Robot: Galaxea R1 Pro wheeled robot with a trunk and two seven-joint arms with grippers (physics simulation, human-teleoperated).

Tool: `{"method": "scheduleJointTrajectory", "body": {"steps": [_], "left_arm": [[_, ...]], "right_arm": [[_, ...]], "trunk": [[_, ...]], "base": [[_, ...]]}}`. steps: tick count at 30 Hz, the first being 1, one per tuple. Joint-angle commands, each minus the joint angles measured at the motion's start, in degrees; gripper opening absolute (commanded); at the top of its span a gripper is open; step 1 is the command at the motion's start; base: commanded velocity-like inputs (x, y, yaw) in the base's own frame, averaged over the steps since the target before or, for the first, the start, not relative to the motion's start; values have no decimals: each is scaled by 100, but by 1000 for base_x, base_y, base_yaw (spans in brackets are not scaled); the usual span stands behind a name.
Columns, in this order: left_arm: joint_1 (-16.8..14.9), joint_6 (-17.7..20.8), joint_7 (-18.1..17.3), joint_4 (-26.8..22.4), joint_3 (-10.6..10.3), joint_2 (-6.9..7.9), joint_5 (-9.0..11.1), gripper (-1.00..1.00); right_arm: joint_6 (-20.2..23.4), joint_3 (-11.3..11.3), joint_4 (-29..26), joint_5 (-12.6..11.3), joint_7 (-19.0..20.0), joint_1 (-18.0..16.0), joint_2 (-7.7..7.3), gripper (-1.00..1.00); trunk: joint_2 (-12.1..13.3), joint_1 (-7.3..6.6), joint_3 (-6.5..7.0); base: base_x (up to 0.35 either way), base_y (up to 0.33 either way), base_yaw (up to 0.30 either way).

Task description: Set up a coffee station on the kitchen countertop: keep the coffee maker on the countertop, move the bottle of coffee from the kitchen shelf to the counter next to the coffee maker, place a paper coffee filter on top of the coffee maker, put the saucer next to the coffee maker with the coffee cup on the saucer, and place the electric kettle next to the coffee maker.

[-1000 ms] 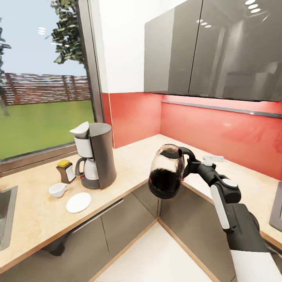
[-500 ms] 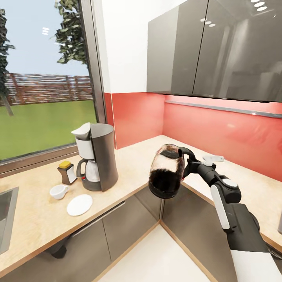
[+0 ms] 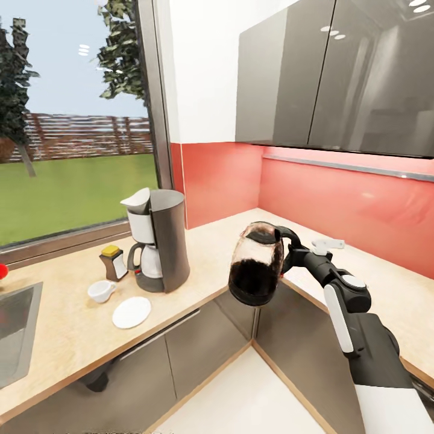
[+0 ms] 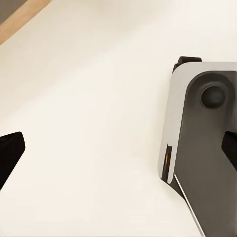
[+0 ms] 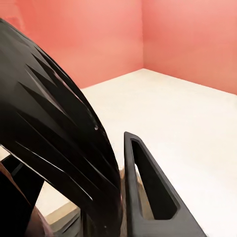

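**Kettle in the air, corner counter ahead**

Red backsplash and grey wall cabinets frame an L-shaped beige counter (image 3: 205, 265) with a window on the far left. Over the gap at the counter's inner corner hangs the electric kettle (image 3: 256, 272), clear glass with dark liquid filling its lower half, carried by its black handle in the right end effector (image 3: 290, 253), which is closed on that handle. In the right wrist view the handle (image 5: 54, 143) looms large beside one dark finger (image 5: 148, 192). The kettle looks tipped a little, its top leaning toward the arm.

To the left of the kettle, well apart from it, stands the coffee maker (image 3: 158, 241) with the paper coffee filter (image 3: 138, 201) already on top. Just left of the machine is the bottle of coffee (image 3: 113, 263). Nearer the counter's edge lie the coffee cup (image 3: 101, 292) and the saucer (image 3: 131, 312), side by side; the cup is not on the saucer. A sink (image 3: 15, 334) sits at the far left.

The left wrist view looks down on pale floor and part of the robot's base; whether the left end effector is wide or narrow cannot be told.

Likely risks: the kettle has nothing under it, so a slipping grip on the handle would drop it to the floor. Swinging it left too low could clip the counter edge, and setting it too close could knock the coffee maker and unseat the filter.
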Motion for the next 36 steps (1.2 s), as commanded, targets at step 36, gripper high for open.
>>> {"method": "scheduleJointTrajectory", "body": {"steps": [36], "left_arm": [[435, 361, 419, 201, -17, 70, 3, 100]], "right_arm": [[26, 503, 23, -15, -1807, -404, 545, -100]], "trunk": [[-14, 3, -13]], "base": [[0, 0, 58]]}}
